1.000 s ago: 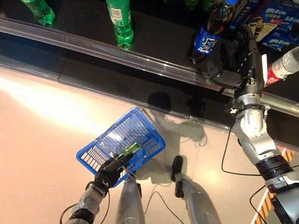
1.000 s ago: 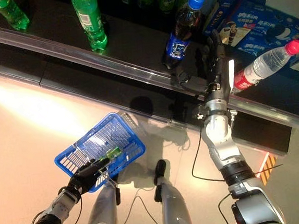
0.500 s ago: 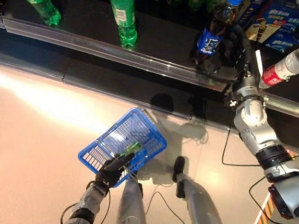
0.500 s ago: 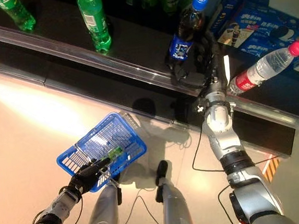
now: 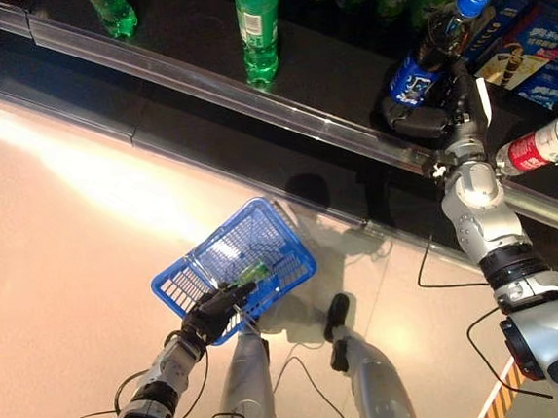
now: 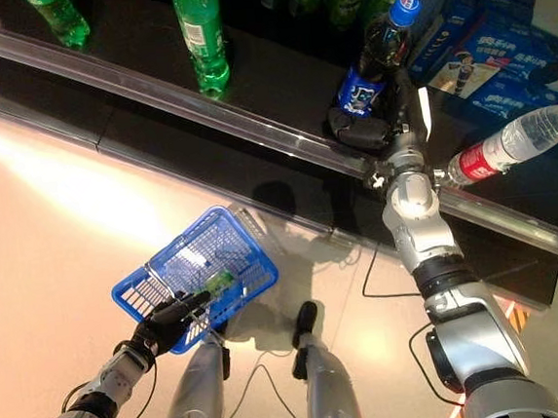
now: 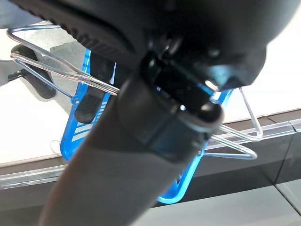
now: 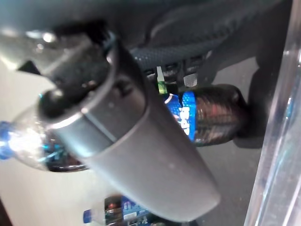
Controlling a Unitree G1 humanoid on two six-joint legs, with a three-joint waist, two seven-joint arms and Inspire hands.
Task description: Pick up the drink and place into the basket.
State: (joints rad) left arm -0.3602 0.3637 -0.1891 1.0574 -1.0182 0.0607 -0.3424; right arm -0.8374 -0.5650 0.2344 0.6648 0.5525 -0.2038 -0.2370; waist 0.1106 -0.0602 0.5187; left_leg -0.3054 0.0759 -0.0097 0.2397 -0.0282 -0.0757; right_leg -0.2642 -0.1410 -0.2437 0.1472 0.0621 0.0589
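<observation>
Grab step: right hand [image 6: 375,127] is curling around the dark blue-capped cola bottle [image 6: 375,56] on the far shelf [image 6: 252,123]. Left hand [image 6: 166,319] is gripping the blue plastic basket [image 6: 195,275] by its handle. Next it probably needs to lift the bottle and carry it left.

The right hand [image 6: 375,127] wraps the cola bottle [image 6: 375,56] low down, so the bottle's base and the fingertips behind it are hidden. Beside that hand, the water bottle [image 5: 547,141] is cut off by the picture's edge. The left hand [image 5: 210,318] hides part of the basket's wire handle [image 7: 61,70]; what lies inside the basket [image 5: 262,236] is too small to tell.
</observation>
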